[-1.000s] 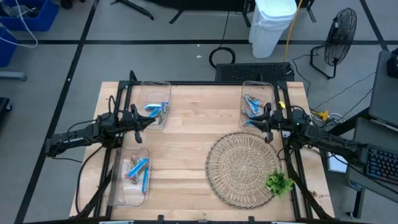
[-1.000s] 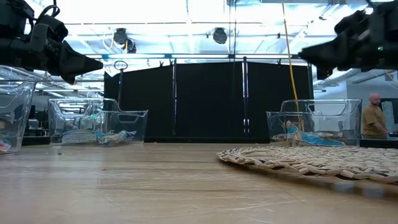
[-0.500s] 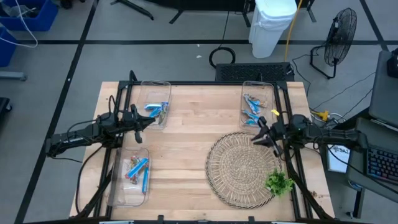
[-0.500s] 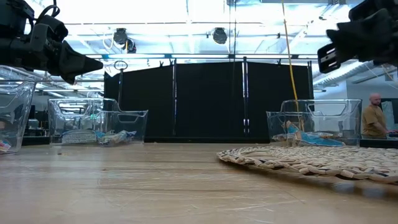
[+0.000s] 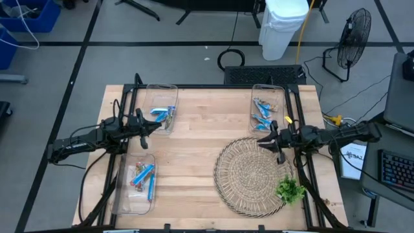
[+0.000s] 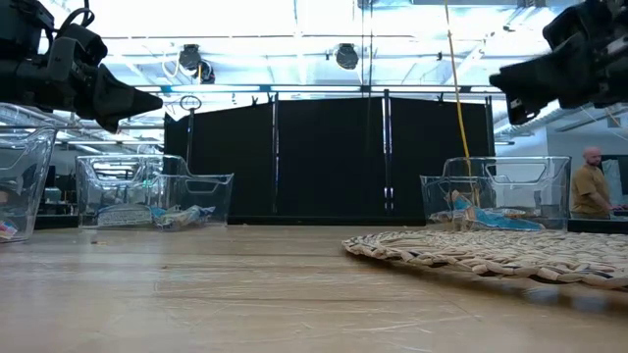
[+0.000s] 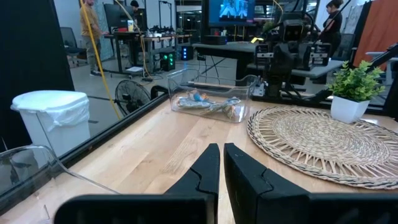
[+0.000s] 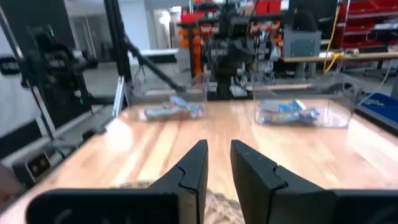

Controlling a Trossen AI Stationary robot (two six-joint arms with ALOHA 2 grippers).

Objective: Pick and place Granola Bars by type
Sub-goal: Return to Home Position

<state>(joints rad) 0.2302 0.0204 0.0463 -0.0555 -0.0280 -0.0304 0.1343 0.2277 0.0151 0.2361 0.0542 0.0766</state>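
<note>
The granola bars lie in three clear bins. Blue ones sit in the far-left bin (image 5: 162, 111) and the far-right bin (image 5: 262, 110). Multicoloured and blue bars share the near-left bin (image 5: 142, 175). My left gripper (image 5: 157, 124) hovers shut above the table between the two left bins, pointing right, with nothing in it (image 7: 221, 149). My right gripper (image 5: 261, 142) hangs above the far edge of the woven mat (image 5: 252, 175), just nearer than the far-right bin. It points left, its fingers (image 8: 219, 146) are slightly open, and it is empty.
A round woven mat covers the right half of the table, and a small green plant (image 5: 290, 189) stands on its near-right rim. Bare wood lies in the table's middle (image 5: 194, 149). Black frame rails run along both sides. A person (image 6: 590, 184) stands far behind.
My right gripper has moved from over the near end of the far-right bin toward the near edge, ending above the mat's far rim. The left arm and all the bars have kept still.
</note>
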